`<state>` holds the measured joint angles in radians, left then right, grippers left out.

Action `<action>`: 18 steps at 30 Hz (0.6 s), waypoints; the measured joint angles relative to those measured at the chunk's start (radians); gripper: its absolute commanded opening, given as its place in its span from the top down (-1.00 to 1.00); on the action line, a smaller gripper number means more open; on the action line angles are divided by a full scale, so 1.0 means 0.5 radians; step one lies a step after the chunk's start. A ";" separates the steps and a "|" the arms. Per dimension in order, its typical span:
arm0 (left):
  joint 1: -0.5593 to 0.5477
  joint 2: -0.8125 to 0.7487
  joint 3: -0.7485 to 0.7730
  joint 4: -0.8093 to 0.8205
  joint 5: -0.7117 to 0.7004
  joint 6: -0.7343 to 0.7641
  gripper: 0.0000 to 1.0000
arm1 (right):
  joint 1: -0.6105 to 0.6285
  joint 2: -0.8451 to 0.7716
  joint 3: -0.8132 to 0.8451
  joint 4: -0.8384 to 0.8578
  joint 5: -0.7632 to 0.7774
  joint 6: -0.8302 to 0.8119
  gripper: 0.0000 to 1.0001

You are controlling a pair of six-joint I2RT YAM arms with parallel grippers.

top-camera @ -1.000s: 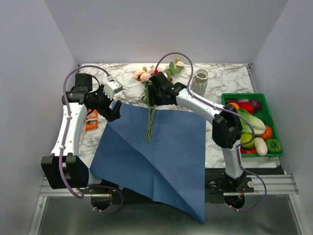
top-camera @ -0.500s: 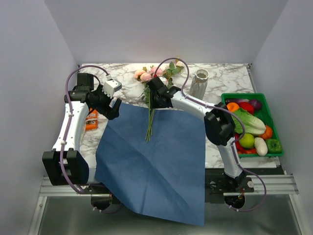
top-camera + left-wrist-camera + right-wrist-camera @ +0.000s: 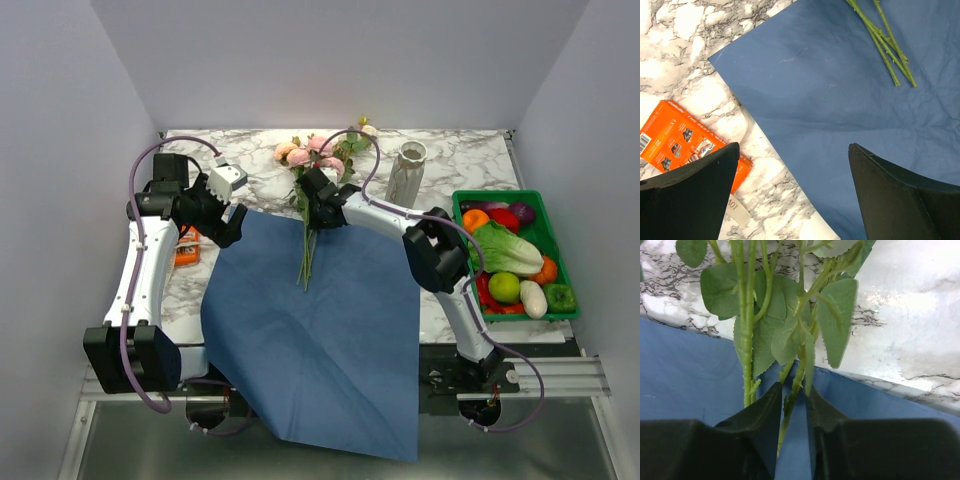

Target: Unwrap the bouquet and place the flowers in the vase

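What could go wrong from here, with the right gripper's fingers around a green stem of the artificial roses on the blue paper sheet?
1. The right gripper has only one thin green stem between its fingers; a thicker green stem lies outside them, so some roses may stay behind.
2. The tall slim off-white ceramic vase stands close, so the swinging long stems might tip it.

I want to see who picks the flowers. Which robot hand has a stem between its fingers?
The right hand: a stem of the flowers runs between its fingers. The left hand is wide open over the blue paper, empty.
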<state>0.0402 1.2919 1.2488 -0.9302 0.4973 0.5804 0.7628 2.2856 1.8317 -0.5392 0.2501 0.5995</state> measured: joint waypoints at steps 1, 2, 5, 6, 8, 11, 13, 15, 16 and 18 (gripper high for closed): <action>0.000 -0.009 0.000 0.000 -0.002 0.003 -0.98 | 0.000 -0.001 0.000 0.006 0.000 0.000 0.68; 0.000 -0.014 0.000 0.000 -0.004 0.005 -0.97 | 0.000 -0.001 -0.001 0.017 0.000 0.004 0.74; 0.000 -0.020 -0.008 0.002 -0.018 0.006 -0.97 | 0.000 -0.015 -0.041 0.054 0.014 0.012 0.79; 0.000 -0.020 -0.016 0.002 -0.021 0.006 -0.97 | 0.000 -0.030 -0.066 0.063 0.019 0.012 0.80; 0.000 -0.021 -0.030 0.002 -0.027 0.005 -0.97 | -0.002 -0.073 -0.117 0.069 0.037 0.011 0.82; 0.000 -0.021 -0.036 0.002 -0.031 0.005 -0.97 | 0.000 -0.185 -0.198 0.082 0.069 0.007 0.91; 0.000 -0.021 -0.036 0.002 -0.031 0.005 -0.97 | 0.000 -0.291 -0.260 0.089 0.097 0.002 0.94; 0.000 -0.021 -0.036 0.004 -0.031 0.005 -0.97 | 0.001 -0.438 -0.330 0.096 0.132 -0.013 0.99; 0.000 -0.021 -0.036 0.004 -0.031 0.004 -0.98 | 0.001 -0.501 -0.359 0.111 0.146 -0.025 0.99; 0.000 -0.021 -0.036 0.005 -0.031 0.004 -0.98 | 0.001 -0.665 -0.446 0.139 0.180 -0.060 0.99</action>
<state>0.0402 1.2812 1.2308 -0.9279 0.4816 0.5823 0.7631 1.9530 1.6089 -0.4698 0.3401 0.5697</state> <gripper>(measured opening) 0.988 0.125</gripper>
